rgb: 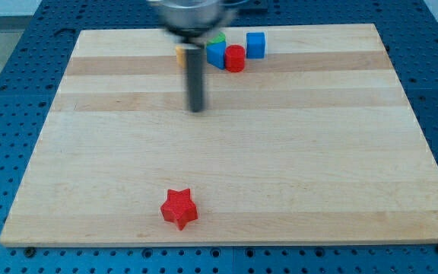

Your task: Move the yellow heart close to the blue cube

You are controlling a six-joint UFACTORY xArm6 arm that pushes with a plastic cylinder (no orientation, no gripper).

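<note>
- My tip rests on the bare desk, at about 6 o'clock from the cluster of blocks at the view's top.
- There are no jaws on this arm, only the rod, so nothing is pinched.
- The yellow heart shows only as a sliver, mostly hidden behind the rod, at 9 o'clock of the blue block.
- The blue cube sits at 3 o'clock of the cluster, past the red cylinder and a green block.
- To push well, I judge my tip should circle to the heart's 9 o'clock side, then nudge it slowly toward 3 o'clock, steering around the blocks between.
- The red star lies well apart at 6 o'clock.
</note>
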